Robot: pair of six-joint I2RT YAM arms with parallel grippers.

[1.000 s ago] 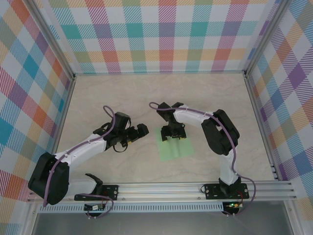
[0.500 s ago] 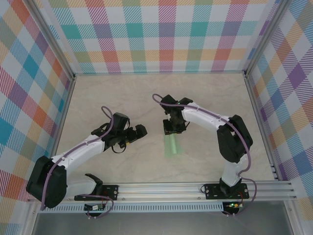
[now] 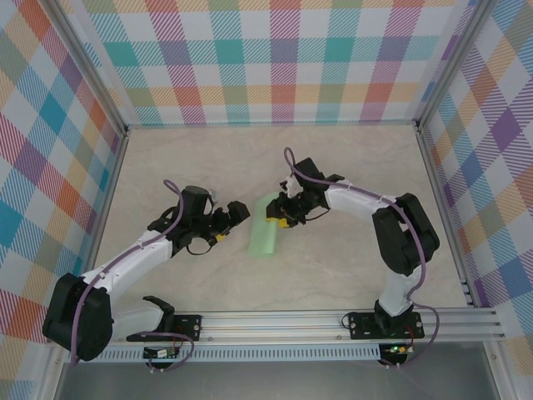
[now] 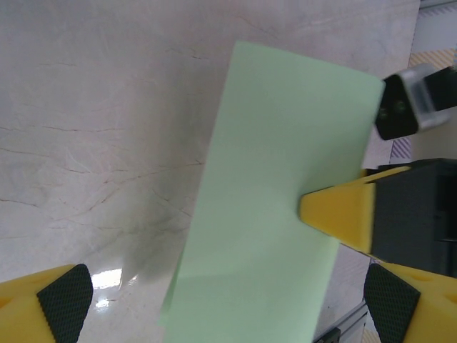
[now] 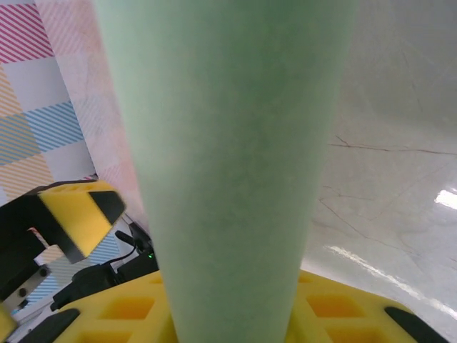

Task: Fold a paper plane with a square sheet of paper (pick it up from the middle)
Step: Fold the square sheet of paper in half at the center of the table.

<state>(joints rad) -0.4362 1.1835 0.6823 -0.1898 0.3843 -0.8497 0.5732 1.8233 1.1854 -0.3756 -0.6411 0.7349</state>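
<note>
Obs: left gripper (image 3: 236,213) spread fully wide, holding nothing, pointed at the sheet from just beside it. The square sheet of paper (image 3: 265,237) hangs between the grippers, doubled over into a narrow strip, over the middle of the table (image 3: 166,167). The right gripper (image 3: 281,218) is closed partway, pinching its long edge near the middle. Judged step: middle pick-up made; centre fold next, which calls for the left gripper to catch a free end and match the halves. Unclear: the pinch point, covered by paper in the right wrist view; whether the low end touches the table; any crease
</note>
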